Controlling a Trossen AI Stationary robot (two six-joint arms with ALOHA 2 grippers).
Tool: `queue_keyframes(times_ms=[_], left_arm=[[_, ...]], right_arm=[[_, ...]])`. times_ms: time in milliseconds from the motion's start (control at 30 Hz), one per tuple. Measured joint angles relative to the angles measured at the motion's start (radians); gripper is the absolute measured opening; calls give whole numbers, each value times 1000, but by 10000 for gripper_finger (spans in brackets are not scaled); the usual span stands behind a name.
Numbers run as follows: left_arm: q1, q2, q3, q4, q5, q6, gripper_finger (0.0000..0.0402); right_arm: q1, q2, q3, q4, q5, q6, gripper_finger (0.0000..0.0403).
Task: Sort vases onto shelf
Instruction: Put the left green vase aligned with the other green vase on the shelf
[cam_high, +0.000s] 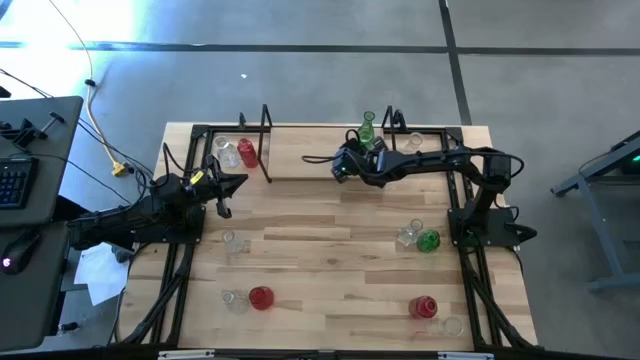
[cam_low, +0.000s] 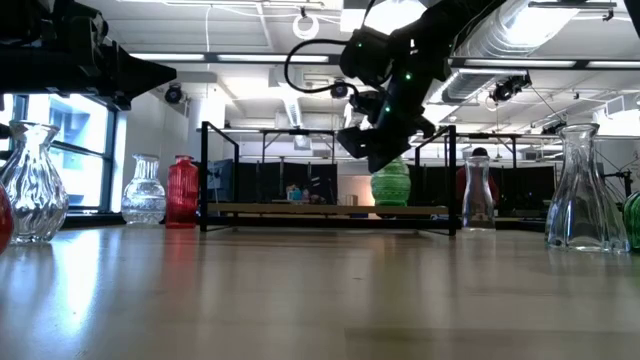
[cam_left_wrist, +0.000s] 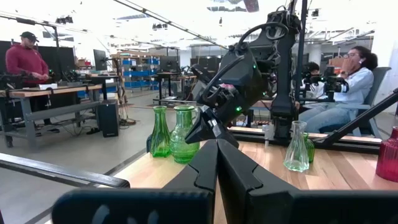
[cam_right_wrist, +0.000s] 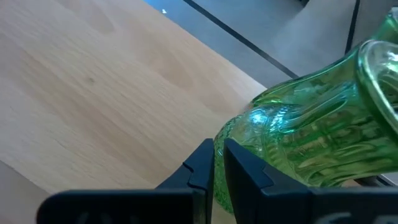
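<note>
The shelf (cam_high: 300, 165) lies along the table's far edge. On it stands a ribbed green vase (cam_right_wrist: 298, 137), seen also in the low view (cam_low: 392, 185) and the left wrist view (cam_left_wrist: 183, 134). My right gripper (cam_right_wrist: 214, 167) is shut, slanting down, with its tips beside this vase's belly. In the high view the right gripper (cam_high: 340, 168) hides the vase. A slimmer green vase (cam_high: 367, 130) stands just beyond. A red vase (cam_high: 247, 152) and a clear vase (cam_high: 228, 152) stand at the shelf's left end. My left gripper (cam_left_wrist: 216, 163) waits shut at the table's left. My right gripper's shut fingers (cam_right_wrist: 239, 171) stand close beside the ribbed green vase's belly (cam_right_wrist: 249, 134), coming slanting down from the near right. Whether they touch the glass I cannot tell. The vase stands on the shelf.
Loose vases stand on the table: a clear one (cam_high: 232, 240) at mid left, a clear and green pair (cam_high: 428, 241) at the right, a clear and red pair (cam_high: 261, 297) near the front, and a red vase (cam_high: 422, 306) at front right. A clear vase (cam_high: 415, 140) is at the shelf's right end.
</note>
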Motion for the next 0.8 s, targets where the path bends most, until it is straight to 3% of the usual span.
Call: queue_keyframes(times_ms=[600,800], left_arm=[[0,0,0,-1,0,0,3],[0,0,0,-2,0,0,3]], right_arm=[[0,0,0,-46,7,-59,30],[1,-18,0,-88,-56,-51,30]])
